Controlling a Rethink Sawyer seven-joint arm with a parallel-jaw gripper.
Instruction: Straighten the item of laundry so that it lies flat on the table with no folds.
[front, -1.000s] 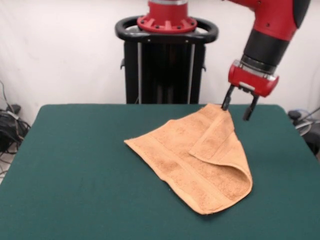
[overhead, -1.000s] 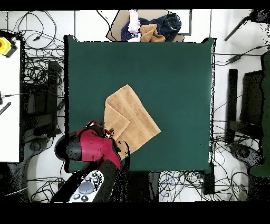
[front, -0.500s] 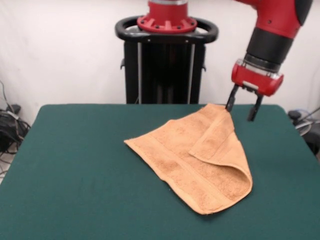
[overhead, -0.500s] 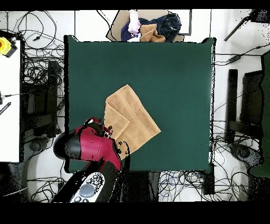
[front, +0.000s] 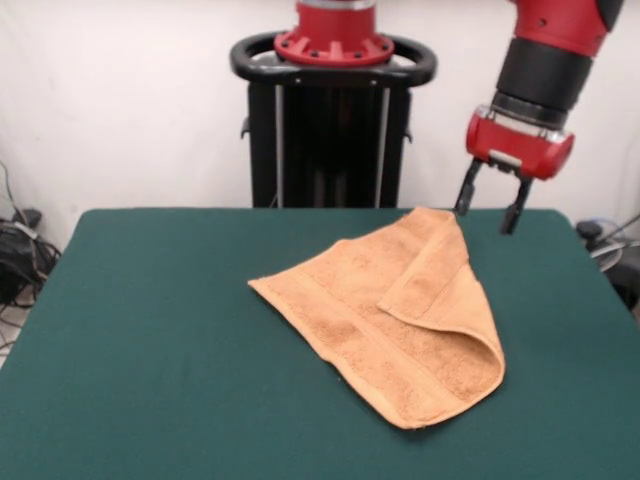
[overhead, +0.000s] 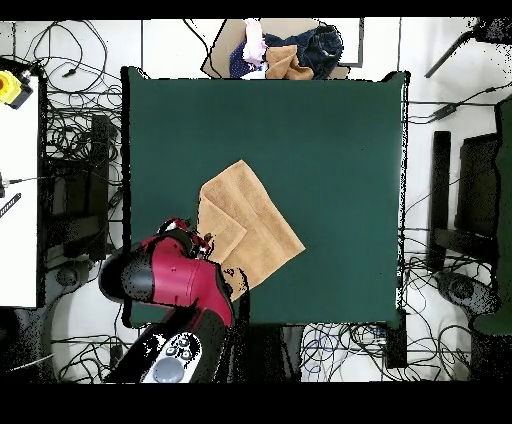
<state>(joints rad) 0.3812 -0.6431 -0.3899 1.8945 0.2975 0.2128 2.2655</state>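
The table (front: 150, 350) is lying under dark green cloth and filling most of both views (overhead: 330, 150). In the front view the black pedestal (front: 330, 130) is standing at its far side with a red base on top, and the red and black arm (front: 545, 60) is coming down at the upper right. In the overhead view the arm (overhead: 175, 280) is covering the table's near left corner.

The towel (front: 390, 320) is lying on the table right of centre in the front view, still folded: one corner flap is lying doubled back over the body, and its far corner is pointing toward the gripper. A woven band is running along its near left edge. From overhead the towel (overhead: 250, 225) is sitting left of centre, toward the robot's edge.

The gripper (front: 491, 200) is hanging just above and beside the towel's far corner, its two fingers spread apart and holding nothing.

Beyond the table's far edge in the overhead view, a pile of clothes (overhead: 290, 50) is resting on a box.
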